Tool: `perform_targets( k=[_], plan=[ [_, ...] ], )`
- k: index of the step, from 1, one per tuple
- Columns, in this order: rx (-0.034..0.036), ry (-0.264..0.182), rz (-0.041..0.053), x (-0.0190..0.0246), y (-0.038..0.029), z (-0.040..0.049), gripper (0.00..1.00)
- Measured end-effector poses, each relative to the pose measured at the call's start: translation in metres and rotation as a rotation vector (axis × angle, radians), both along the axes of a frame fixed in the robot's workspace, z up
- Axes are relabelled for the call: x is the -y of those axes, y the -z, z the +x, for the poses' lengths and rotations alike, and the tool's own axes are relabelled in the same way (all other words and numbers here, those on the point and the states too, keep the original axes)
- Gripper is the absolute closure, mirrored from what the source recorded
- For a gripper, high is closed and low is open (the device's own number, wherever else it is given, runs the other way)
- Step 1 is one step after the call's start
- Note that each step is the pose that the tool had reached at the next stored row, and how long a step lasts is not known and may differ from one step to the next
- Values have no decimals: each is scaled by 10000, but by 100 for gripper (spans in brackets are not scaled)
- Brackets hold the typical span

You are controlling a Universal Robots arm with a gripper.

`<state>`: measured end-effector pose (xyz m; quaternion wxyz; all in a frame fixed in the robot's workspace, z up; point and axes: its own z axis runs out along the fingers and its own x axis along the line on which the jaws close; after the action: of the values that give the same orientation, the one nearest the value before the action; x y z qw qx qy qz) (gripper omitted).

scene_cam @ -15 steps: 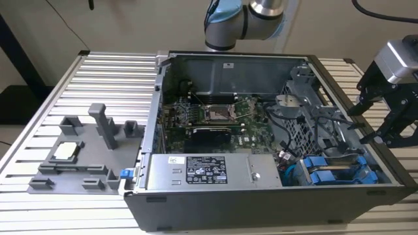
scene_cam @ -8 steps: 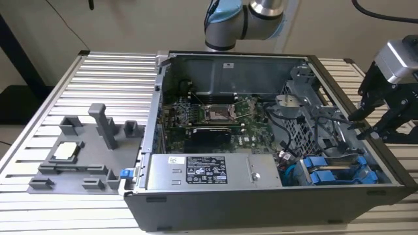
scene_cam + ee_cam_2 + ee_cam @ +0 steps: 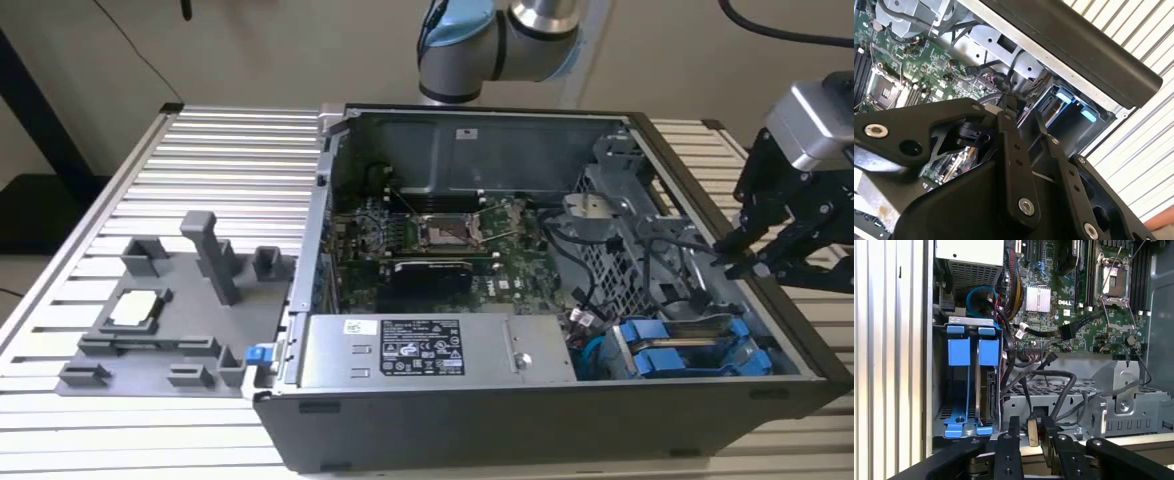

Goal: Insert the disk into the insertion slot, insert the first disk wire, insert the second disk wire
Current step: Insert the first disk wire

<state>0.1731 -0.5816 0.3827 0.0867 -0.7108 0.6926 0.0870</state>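
Open case (image 3: 534, 425) sat on the slatted table (image 3: 227, 150), with the fixture tray (image 3: 160, 310) on the table just beside it at the exterior view's left and the arm base (image 3: 494, 50) behind the case. Inside the case, the power-supply box (image 3: 427, 350) lay along the near wall, the motherboard (image 3: 441, 235) behind it in the middle, the drive cage (image 3: 627, 230) toward the exterior view's right, and two carriers (image 3: 667, 360) side by side in the near corner on that side, next to the box. Gripper (image 3: 745, 258) hung over the case wall at the exterior view's right, near the cables (image 3: 667, 250) by the cage.
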Motion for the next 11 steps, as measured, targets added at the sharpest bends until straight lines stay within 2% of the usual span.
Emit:
perform_targets(
  k=[2,4,11],
  plan=[
    [0,0,0,0,0,0,71],
    [0,0,0,0,0,0,81],
    [0,0,1,0,1,1,81]
  ],
)
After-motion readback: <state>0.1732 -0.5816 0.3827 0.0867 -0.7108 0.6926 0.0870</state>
